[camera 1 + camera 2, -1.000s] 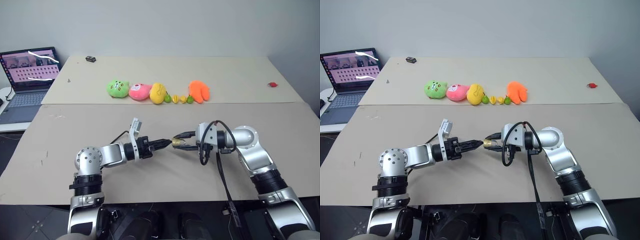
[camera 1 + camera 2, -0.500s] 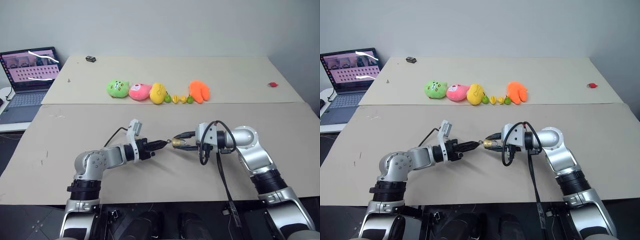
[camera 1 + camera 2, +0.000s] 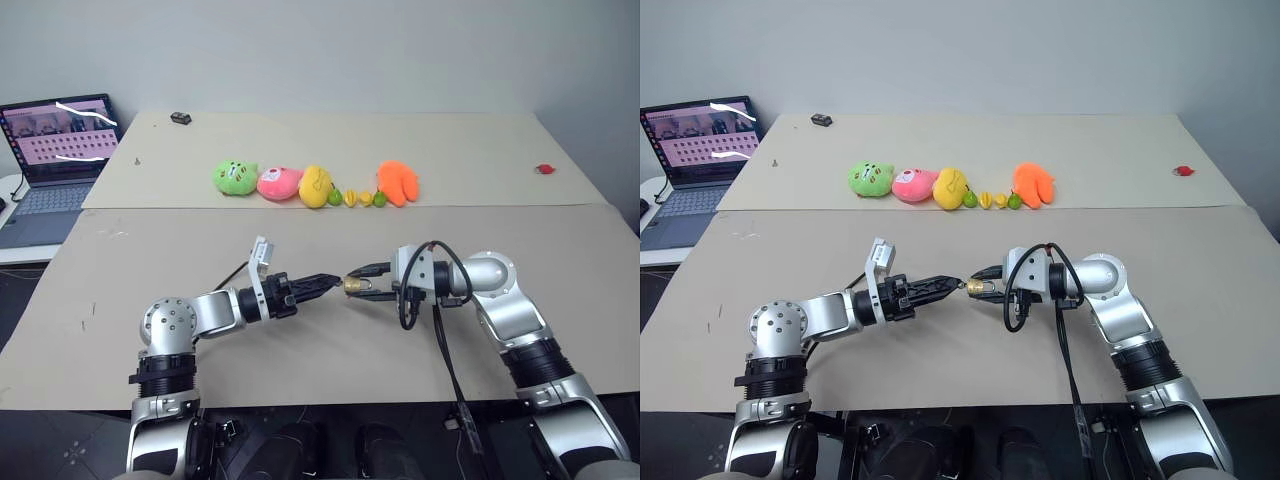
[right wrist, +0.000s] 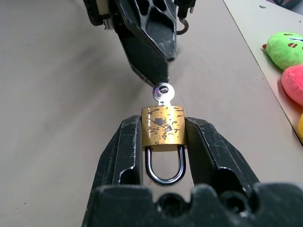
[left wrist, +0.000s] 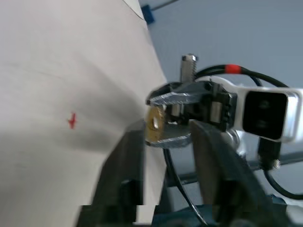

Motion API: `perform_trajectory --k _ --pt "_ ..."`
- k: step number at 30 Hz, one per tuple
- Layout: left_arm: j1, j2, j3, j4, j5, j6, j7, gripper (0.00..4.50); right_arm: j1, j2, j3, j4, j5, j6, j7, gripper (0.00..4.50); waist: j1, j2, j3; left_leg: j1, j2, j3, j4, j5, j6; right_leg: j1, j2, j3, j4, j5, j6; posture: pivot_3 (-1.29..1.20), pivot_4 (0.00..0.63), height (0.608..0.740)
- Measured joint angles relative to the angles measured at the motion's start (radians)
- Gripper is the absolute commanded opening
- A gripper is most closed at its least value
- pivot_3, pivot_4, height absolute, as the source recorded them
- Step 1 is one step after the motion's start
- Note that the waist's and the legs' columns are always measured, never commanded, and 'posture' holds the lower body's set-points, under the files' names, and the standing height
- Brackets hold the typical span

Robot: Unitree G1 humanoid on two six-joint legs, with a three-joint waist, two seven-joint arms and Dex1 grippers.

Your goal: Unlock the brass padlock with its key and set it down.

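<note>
My right gripper (image 4: 164, 124) is shut on the brass padlock (image 4: 163, 128) and holds it above the tan table (image 3: 300, 350), shackle toward its wrist. The key (image 4: 163, 92) sits in the padlock's keyhole, its round silver head sticking out toward my left gripper (image 3: 330, 281). The left gripper points level at the padlock (image 3: 354, 285) from the left. It is open, with its fingertips (image 5: 132, 139) spread to either side of the key end and nothing clamped between them. In the left wrist view the padlock (image 5: 154, 125) shows in the gap between those fingers.
A row of plush toys (image 3: 280, 183) and small toy fruits (image 3: 350, 197) lies at the back centre. A laptop (image 3: 55, 150) stands at the far left. A small red object (image 3: 545, 169) lies at the far right and a small dark one (image 3: 181, 119) at the back.
The left gripper has opened and let go of the key, which stays in the padlock. Its elbow swung out and back. The right arm and padlock have not moved.
</note>
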Motion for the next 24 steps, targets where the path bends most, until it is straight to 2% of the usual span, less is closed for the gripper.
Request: perform_trajectory --k 24 --pt "-0.022 -0.031 0.010 0.048 -0.006 -0.008 0.057 1.96 0.000 0.000 0.000 -0.001 0.000 0.000 0.000 0.93 0.000 0.000 0.000 0.000 0.000 0.000 0.000 0.000 0.000 0.000 0.000 0.000 0.000 0.000 0.000 0.00 0.150 0.740"
